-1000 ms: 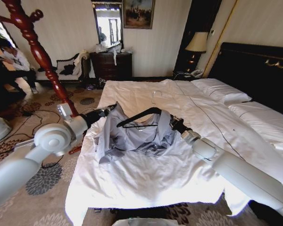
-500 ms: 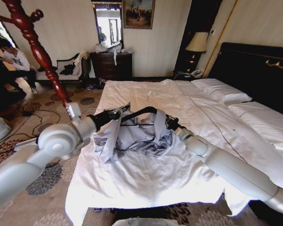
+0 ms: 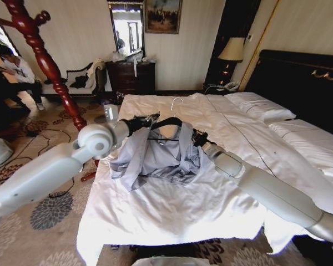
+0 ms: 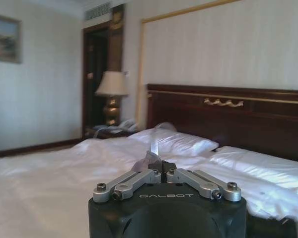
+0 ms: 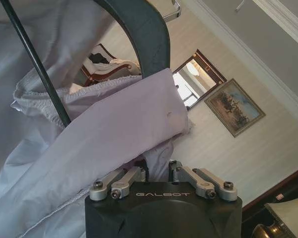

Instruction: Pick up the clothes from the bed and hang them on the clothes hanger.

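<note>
Near the bed's [image 3: 155, 216] foot edge, both grippers pinch the grey-blue jacket [image 3: 155, 158]: left gripper [image 3: 150, 119] and right gripper [image 3: 195, 138] clamped on fabric, apparently spreading it over the black hanger [image 3: 165, 123].

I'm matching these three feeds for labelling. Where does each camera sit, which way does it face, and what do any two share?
Head view: from the robot's head, down at the bed, jacket, hanger; both arms show.
Left wrist view: behind the left gripper, jaws shut on fabric, facing the headboard and lamp.
Right wrist view: behind the right gripper, jaws pinching jacket cloth, facing the mirror.
Shared: head and right wrist views both show jacket, hanger, mirror.
</note>
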`<state>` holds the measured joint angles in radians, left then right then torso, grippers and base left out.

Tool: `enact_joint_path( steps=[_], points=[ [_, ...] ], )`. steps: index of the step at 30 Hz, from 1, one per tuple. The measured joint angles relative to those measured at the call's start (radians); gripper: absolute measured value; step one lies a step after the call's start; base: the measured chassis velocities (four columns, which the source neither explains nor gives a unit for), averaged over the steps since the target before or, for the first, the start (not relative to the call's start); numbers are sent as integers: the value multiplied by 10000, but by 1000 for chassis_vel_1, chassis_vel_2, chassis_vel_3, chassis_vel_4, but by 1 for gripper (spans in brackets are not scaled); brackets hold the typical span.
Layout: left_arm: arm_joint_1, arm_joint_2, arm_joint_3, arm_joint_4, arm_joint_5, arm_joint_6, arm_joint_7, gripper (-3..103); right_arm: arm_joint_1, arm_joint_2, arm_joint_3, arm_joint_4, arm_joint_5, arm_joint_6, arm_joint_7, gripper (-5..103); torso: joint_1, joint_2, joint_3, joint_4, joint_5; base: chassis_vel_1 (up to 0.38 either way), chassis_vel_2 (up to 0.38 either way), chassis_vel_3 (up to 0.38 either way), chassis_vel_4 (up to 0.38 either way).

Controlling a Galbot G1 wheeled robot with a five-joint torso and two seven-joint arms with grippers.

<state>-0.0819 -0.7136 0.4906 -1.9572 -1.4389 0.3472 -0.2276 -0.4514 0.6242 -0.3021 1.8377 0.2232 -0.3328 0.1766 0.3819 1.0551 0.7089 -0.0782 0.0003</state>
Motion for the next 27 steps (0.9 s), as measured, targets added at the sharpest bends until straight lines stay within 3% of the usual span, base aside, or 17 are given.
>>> enact_joint_path(
  steps=[7, 13, 16, 21, 25, 27],
  points=[
    [-875, -632, 673, -240, -263, -2, -117, 0, -10, -15, 210, -72, 61, -1, 0, 18, 0, 0, 0, 3, 0, 0, 0, 0, 0],
    [-511, 84, 792, -1174, -49, 121, 62, 0, -160, -180, 558, -24, 223, -63, 1, 18, -2, 0, -1, 6, -4, 0, 0, 0, 0],
    [-131, 448, 914, -1477, 474, 129, 302, 0, -182, -196, 641, 18, 342, -113, 4, 18, -4, 1, -2, 7, -5, 0, 0, 0, 0],
    [323, 475, 1002, -1330, 1460, -170, 269, 0, -118, -40, 622, 48, 264, -168, 58, 18, -1, 0, -1, 3, -2, 0, 0, 0, 0],
    [728, 549, 843, -1447, 1542, -329, 282, -3, -186, -52, 630, 332, 320, -231, 147, 18, -1, 1, -1, 3, -5, 0, 0, 0, 0],
    [803, 571, 836, -1543, 1520, -398, 406, 2, -227, -54, 677, 404, 354, -231, 201, 18, -4, 1, -1, 6, -4, 0, 0, 0, 0]
  ],
)
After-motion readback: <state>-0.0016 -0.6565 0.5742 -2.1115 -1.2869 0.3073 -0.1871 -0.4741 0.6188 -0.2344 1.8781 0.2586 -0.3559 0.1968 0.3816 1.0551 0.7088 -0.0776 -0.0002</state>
